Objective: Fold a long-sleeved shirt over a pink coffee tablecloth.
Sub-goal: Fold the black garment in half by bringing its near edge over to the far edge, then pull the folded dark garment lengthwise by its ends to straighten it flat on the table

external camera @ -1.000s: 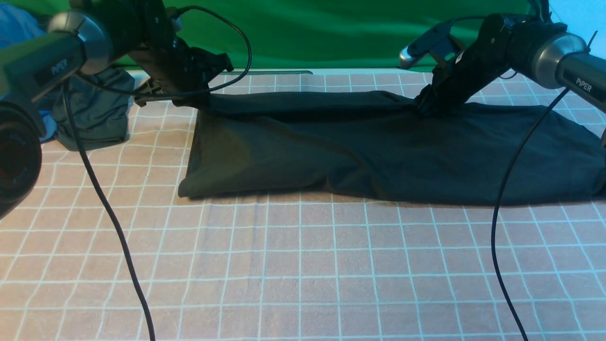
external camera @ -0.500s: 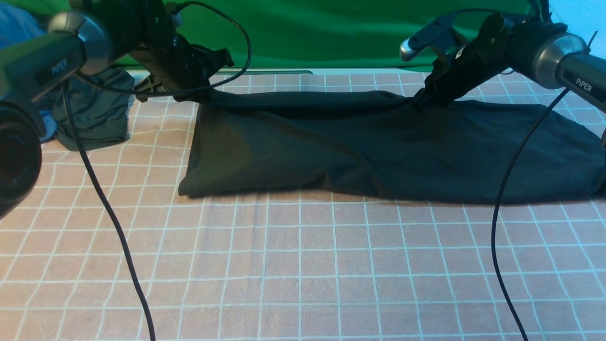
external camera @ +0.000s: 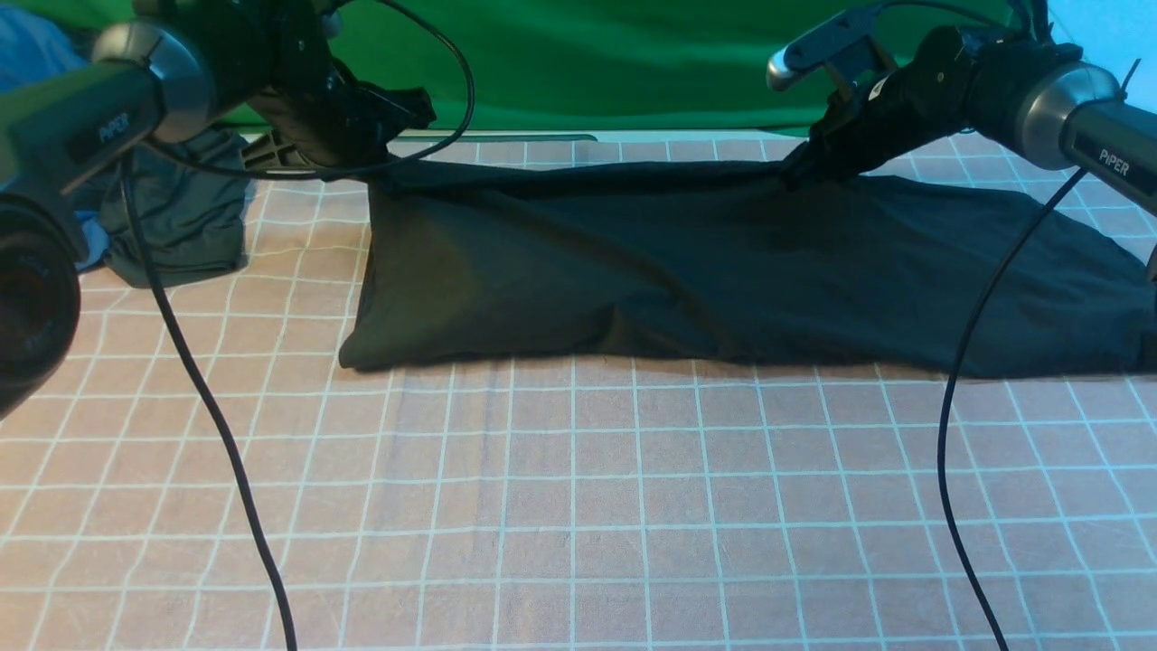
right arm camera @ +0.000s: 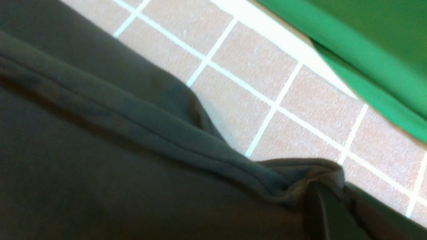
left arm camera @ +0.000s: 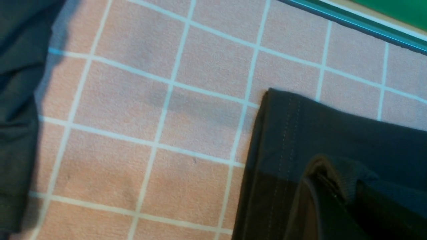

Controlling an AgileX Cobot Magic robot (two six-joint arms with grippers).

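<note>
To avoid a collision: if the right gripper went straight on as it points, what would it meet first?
Probably the long-sleeved shirt itself: the right gripper, shut on its far edge, points down and leftward into the fabric. The pink coffee tablecloth lies beneath; depth is unclear.

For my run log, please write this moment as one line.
left gripper: jaws shut on long-sleeved shirt, far edge | right gripper: jaws shut on same edge | edge raised off pink coffee tablecloth

A crumpled dark grey-green garment (external camera: pixel 194 226) lies at the far left beside a blue garment (external camera: pixel 32 47), with a green cloth (external camera: pixel 615 63) hanging behind.
</note>
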